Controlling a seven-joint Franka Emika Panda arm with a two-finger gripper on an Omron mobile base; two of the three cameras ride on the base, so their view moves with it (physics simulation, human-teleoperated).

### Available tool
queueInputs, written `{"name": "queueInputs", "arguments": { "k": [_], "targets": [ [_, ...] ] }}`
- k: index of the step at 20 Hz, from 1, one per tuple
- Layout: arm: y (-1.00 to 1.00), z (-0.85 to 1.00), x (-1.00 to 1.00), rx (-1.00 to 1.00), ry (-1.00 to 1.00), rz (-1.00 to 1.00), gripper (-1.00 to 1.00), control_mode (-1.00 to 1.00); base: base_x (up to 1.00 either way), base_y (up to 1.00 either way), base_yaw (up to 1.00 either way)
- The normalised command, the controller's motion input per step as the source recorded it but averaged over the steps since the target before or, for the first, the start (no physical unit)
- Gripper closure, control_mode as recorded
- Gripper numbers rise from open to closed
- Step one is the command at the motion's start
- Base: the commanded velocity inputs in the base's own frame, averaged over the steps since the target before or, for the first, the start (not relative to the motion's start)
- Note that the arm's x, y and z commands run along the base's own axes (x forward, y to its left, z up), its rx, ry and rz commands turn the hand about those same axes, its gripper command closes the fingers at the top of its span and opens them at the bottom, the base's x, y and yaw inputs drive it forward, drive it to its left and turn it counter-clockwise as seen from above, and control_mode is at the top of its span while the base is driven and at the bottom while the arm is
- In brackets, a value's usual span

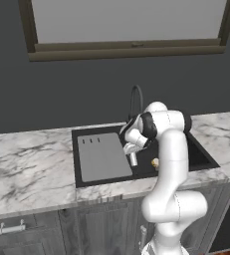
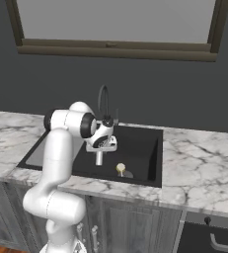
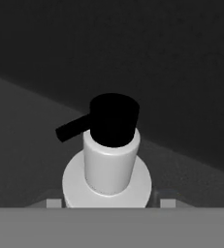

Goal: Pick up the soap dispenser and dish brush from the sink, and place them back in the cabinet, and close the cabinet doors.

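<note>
The soap dispenser (image 3: 108, 164), a white bottle with a black pump top, stands upright in the black sink (image 1: 201, 157) (image 2: 145, 148). My gripper (image 3: 111, 203) (image 1: 132, 154) (image 2: 99, 153) reaches down over it, one fingertip (image 3: 168, 202) close on each side of the bottle's body. Whether the pads touch it cannot be judged. The bottle's lower part (image 1: 133, 160) (image 2: 99, 159) hangs out below the hand. The dish brush (image 1: 155, 162) (image 2: 120, 169) with its pale round head lies on the sink floor just right of the dispenser. The cabinet and the cabinet doors are in view below the counter.
A grey drainboard insert (image 1: 102, 157) fills the left half of the basin. The dark curved faucet (image 1: 135, 97) (image 2: 103, 96) rises right behind the hand. Marble counter (image 1: 32, 169) (image 2: 199, 163) runs on both sides. A window (image 1: 126, 20) sits above.
</note>
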Motion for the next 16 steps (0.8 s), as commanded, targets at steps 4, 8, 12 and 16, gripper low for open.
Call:
{"name": "queueInputs", "arguments": {
  "k": [4, 8, 12, 16],
  "targets": [
    [0.00, -0.26, -0.03, 0.00, -0.04, 0.02, 1.00, -1.00, 0.00, 0.00, 0.00],
    [0.00, -0.34, -0.16, 0.00, -0.12, 0.00, 1.00, -1.00, 0.00, 0.00, 0.00],
    [0.00, -0.26, -0.17, 0.00, -0.09, 0.00, 1.00, -1.00, 0.00, 0.00, 0.00],
    [-0.14, -0.07, -0.26, 0.00, -0.10, 0.00, 1.00, -1.00, 0.00, 0.00, 0.00]
  ]
}}
